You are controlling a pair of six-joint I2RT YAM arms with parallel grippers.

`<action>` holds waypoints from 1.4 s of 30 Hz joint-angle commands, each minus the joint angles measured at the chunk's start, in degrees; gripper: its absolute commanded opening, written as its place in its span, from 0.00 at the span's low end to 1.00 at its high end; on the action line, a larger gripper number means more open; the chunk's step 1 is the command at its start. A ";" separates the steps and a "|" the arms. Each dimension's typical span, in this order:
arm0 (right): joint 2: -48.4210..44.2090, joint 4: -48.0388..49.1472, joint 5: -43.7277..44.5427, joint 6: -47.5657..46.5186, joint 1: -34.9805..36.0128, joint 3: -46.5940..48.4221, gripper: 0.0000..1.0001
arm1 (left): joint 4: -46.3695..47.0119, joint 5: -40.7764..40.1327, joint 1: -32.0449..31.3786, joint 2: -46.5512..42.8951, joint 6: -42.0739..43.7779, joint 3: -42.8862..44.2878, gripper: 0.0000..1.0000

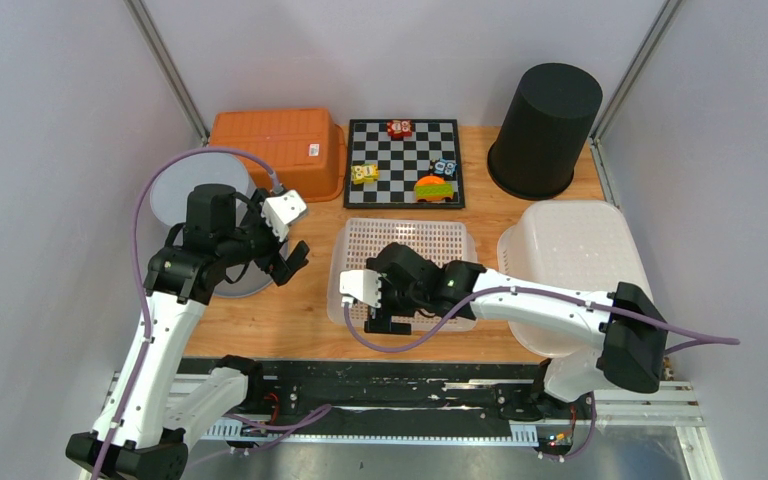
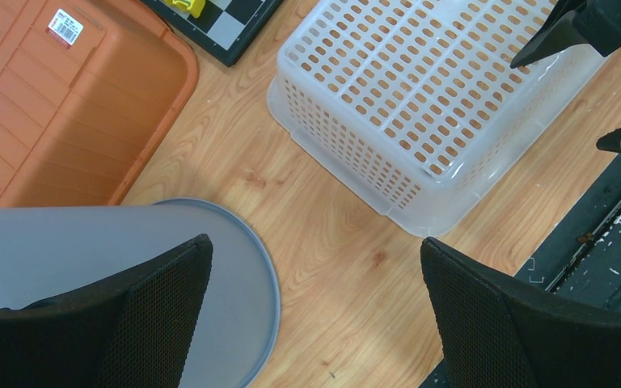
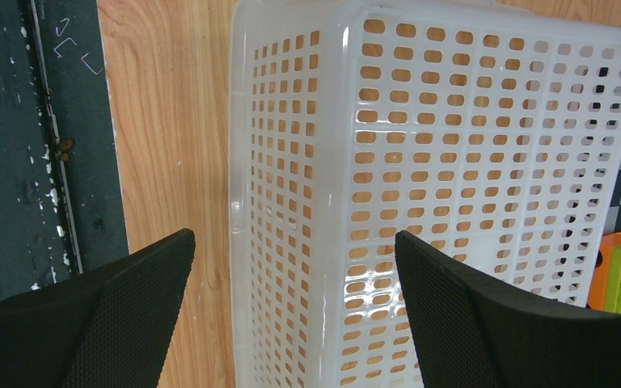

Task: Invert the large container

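1. Right claw (image 3: 291, 242) is spread wide and holds nothing. It hovers over the near long wall of the white perforated basket (image 1: 405, 245), one finger on the near side over bare desk (image 1: 290, 320), the other over the basket's top face.
2. That basket, which I take for the large container, sits mid-desk with its long axis running left to right. Its slotted base faces up and its flared rim is on the wood, so I judge it already inverted.
3. Left claw (image 2: 315, 250) is just left of the basket, also wide and empty, above bare wood. The right arm is plainly the nearer one.
4. Further left of the basket stands a grey round bin (image 1: 175, 195).
5. Just right of the basket is a white tub (image 1: 570, 260), close enough to crowd any swing that way.
6. Beyond the basket lie an orange bin (image 1: 280, 145), a chessboard (image 1: 405, 160) carrying small toys, and a black bin (image 1: 545, 125), all apart from it.
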 commanded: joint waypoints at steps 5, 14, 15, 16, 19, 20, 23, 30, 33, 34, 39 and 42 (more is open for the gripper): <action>-4.54 -2.18 0.55 -3.00 -2.41 -0.50 1.00 | 0.29 1.03 -0.16 -0.43 -0.38 0.71 1.00; -14.90 -13.92 -8.66 -6.09 -10.96 3.50 1.00 | -0.49 2.61 -0.16 -1.14 -0.16 1.26 1.00; -16.40 -14.62 -9.12 -6.46 -12.07 3.35 1.00 | -0.40 2.61 -0.16 -1.56 -0.34 1.17 1.00; -18.09 -15.17 -9.22 -6.85 -13.12 3.01 1.00 | -0.32 2.67 -0.15 -2.01 -0.30 1.00 1.00; -23.52 -15.64 -9.97 -7.38 -16.44 1.57 1.00 | 0.05 2.98 -0.16 -3.97 -0.33 0.47 1.00; -25.28 -15.65 -10.43 -7.41 -17.47 0.99 1.00 | 0.14 3.19 -0.16 -4.66 -0.25 0.22 1.00; -30.49 -15.60 -10.79 -7.51 -19.65 -0.46 1.00 | 0.12 4.76 -0.21 -6.78 0.28 -0.36 1.00; -40.43 -15.76 -9.99 -8.26 -21.14 -3.59 1.00 | -2.06 9.06 -0.16 -8.67 2.31 -0.67 1.00; -42.93 -16.94 -10.95 -8.02 -22.66 -3.14 1.00 | -2.70 10.12 -0.16 -9.85 3.10 -1.17 1.00; -43.66 -17.09 -10.90 -7.20 -23.12 -2.84 1.00 | -3.29 10.66 -0.16 -10.04 3.69 -1.12 1.00; -47.70 -16.99 -11.25 -3.17 -25.39 -1.85 1.00 | -8.12 14.25 -0.16 -11.13 8.63 -0.39 1.00; -49.48 -17.03 -11.49 -0.24 -26.55 -1.25 1.00 | -10.01 15.13 -0.16 -11.46 9.85 0.60 1.00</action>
